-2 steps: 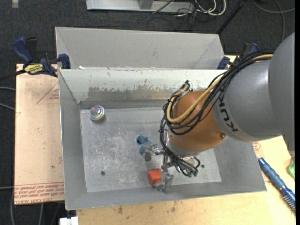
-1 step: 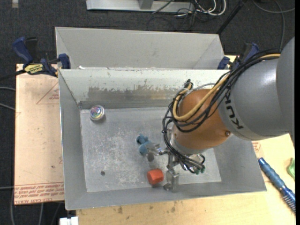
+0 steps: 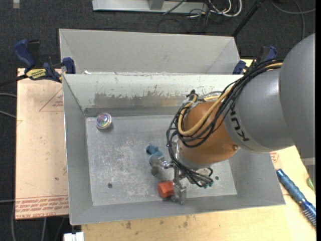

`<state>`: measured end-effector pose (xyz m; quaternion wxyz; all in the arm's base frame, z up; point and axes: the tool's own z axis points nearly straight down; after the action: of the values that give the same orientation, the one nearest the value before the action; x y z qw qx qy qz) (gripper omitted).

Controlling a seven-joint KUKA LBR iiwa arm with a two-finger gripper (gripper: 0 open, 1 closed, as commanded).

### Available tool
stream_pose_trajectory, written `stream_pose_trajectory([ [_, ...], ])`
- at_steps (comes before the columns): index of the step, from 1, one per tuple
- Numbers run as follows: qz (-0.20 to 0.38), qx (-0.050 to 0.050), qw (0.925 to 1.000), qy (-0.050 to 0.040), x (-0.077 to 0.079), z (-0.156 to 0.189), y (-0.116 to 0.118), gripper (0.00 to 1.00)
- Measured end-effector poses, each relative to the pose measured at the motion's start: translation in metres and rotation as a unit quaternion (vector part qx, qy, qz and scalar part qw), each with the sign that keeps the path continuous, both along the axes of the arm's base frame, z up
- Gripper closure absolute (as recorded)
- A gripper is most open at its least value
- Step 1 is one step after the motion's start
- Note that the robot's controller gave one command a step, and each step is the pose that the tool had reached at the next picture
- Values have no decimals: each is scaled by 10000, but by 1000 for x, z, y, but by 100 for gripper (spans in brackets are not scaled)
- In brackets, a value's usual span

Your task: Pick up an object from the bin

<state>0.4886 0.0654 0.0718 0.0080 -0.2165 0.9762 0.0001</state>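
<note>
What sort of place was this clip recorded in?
Most likely a robotics lab or test cell: a grey KUKA arm reaches into a grey metal bin holding a red block and a few other small things, and cables trail over the dark floor behind it.

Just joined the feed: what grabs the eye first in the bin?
The arm's orange wrist cover hangs over the bin's right half, with the gripper low by the near wall beside a small red block. A shiny round disc lies alone near the far left corner.
</note>
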Motion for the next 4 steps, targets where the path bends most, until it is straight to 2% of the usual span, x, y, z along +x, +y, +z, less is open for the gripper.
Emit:
stream_pose_trajectory([
  [1,-295,4,9996,-35,-4,1,2,0],
  [2,-300,-8,9995,68,-9,-2,3,100],
  [3,-311,-8,9995,73,-9,2,3,100],
  [4,-318,-8,9995,67,-8,22,4,100],
])
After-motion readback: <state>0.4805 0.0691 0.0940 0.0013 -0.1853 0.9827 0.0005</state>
